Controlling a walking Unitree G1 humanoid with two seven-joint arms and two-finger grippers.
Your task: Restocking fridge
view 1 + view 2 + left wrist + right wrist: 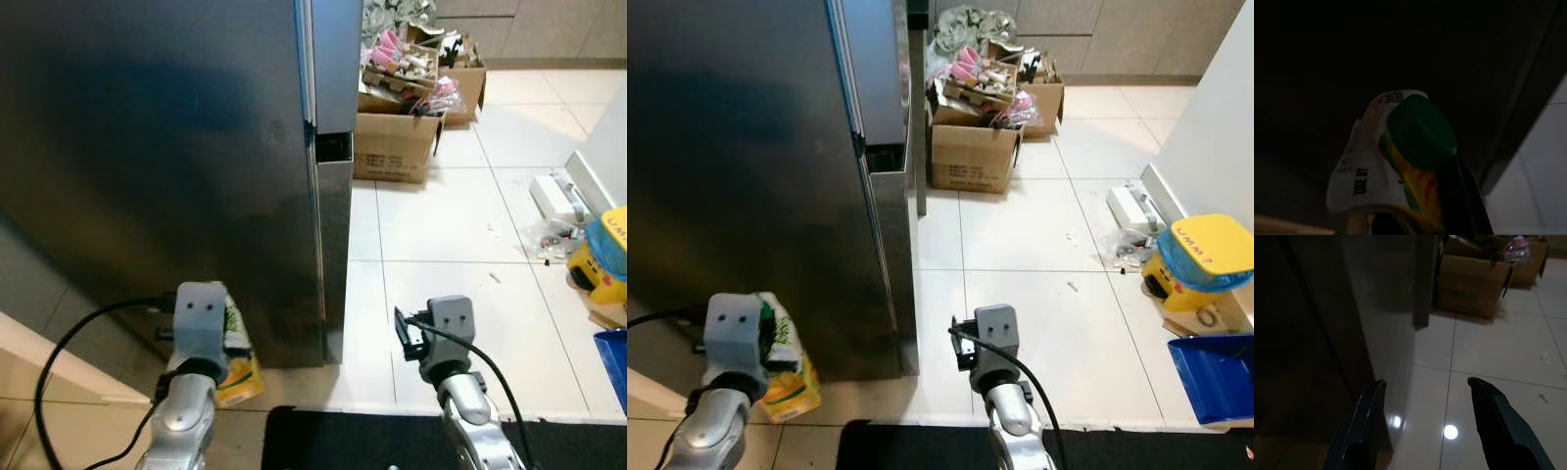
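Note:
A dark steel fridge (167, 166) with its doors closed stands right before me. My left gripper (220, 343) is shut on a juice carton (237, 364) with a green cap (1421, 131), held low in front of the fridge door. In the left wrist view the carton (1371, 166) rises between the fingers against the dark door. My right gripper (1425, 391) is open and holds nothing; it hangs over the white floor tiles just right of the fridge's corner.
Cardboard boxes (397, 137) full of clutter stand on the floor behind the fridge's right side. A yellow and blue container (1200, 259) and a blue bin (1215, 377) sit at the right by a white wall. A black mat (392, 441) lies at my feet.

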